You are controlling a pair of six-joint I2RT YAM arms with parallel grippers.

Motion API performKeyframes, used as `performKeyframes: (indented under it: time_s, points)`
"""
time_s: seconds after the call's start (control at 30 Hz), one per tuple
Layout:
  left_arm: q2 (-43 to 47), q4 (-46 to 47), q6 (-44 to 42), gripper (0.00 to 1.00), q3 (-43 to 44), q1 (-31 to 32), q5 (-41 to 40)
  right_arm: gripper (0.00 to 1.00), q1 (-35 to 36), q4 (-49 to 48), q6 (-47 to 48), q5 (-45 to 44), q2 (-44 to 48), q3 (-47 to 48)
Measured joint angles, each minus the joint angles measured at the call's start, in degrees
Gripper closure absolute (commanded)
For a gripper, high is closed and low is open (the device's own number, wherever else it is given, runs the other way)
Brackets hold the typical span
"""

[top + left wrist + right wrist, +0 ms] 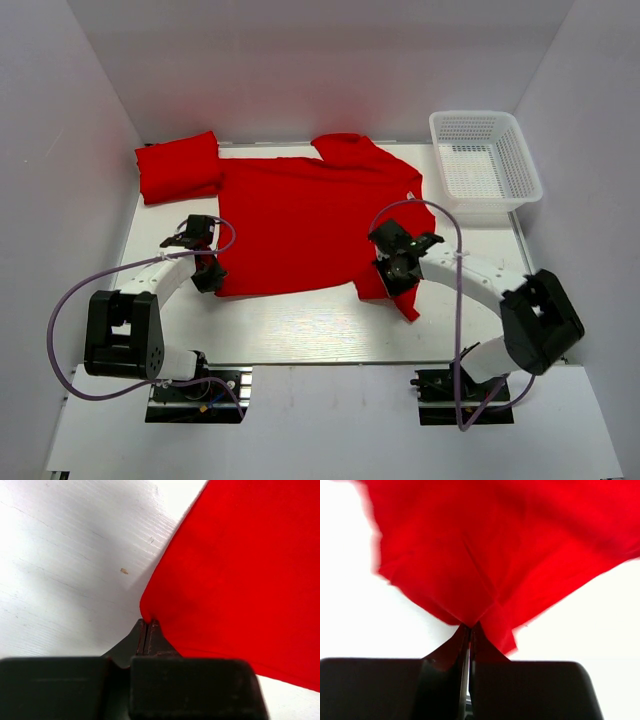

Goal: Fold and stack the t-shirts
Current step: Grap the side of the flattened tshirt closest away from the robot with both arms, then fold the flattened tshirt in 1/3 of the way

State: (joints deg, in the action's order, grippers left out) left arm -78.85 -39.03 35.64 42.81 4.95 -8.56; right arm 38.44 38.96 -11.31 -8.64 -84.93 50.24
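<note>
Overhead view of a white counter (300, 325) enclosed by white walls, with two white and black robot arms mounted at its near edge. A bright red spread t-shirt (310, 225) lies mostly flat across the middle of the counter. One part of it juts towards the far wall, and a smaller red flap trails towards the near edge at its near right corner, where the cloth is rumpled. I cannot tell which way the collar points.

A second, folded t-shirt (178, 166) in the same red sits as a compact bundle at the far left of the counter, its right edge meeting the far left corner of the spread t-shirt. A white plastic mesh basket (485, 165) stands at the far right corner, near the spread t-shirt but apart from it. A purple cable (62, 320) loops out from each arm.

The left pincer (212, 278) sits at the near left corner of the spread t-shirt. In the left wrist view this pincer (146, 629) has its dark fingers pressed together, pinching the very tip of that red corner (240, 565), with bare counter (65, 565) to the left.

The right pincer (388, 275) sits at the near right edge of the same shirt. In the right wrist view this pincer (469, 630) is likewise together, clamped on a gathered peak of red cloth (495, 550). Creases fan away from the tips and a small flap hangs beside the right finger, with bright white counter (350, 615) on either side
</note>
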Motion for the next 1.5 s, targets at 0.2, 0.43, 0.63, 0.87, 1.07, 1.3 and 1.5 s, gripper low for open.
performKeyframes:
  time_s: [0.2, 0.43, 0.63, 0.87, 1.07, 1.3, 1.5]
  points:
    - [0.3, 0.9, -0.3, 1.0, 0.1, 0.0, 1.3, 1.0, 0.0, -3.4, 5.3, 2.8, 8.2, 4.7]
    - [0.0, 1.8, -0.4, 1.0, 6.2, 0.0, 1.5, 1.0, -0.1, -8.5, 12.1, -1.8, 5.2, 9.2]
    - [-4.9, 3.6, -0.5, 1.0, 14.6, -0.5, -1.0, 1.0, -0.6, -12.6, 18.6, -10.9, -4.0, 17.0]
    - [-15.0, 4.0, -0.3, 1.0, 22.0, -1.0, -3.9, 1.0, -3.8, -15.0, 22.4, -16.4, -9.8, 23.7]
    - [-21.6, 4.8, -0.2, 1.0, 26.9, -2.6, -4.5, 1.0, -6.9, -15.9, 23.7, -17.8, -15.8, 29.5]
    - [-28.6, 6.7, -0.5, 1.0, 32.8, -3.5, -3.6, 1.0, -9.2, -16.0, 25.5, -17.0, -22.0, 34.1]
    - [-32.5, 7.5, -1.6, 0.58, 36.8, -3.8, -2.8, 0.9, -10.4, -16.9, 27.8, -15.8, -27.7, 40.2]
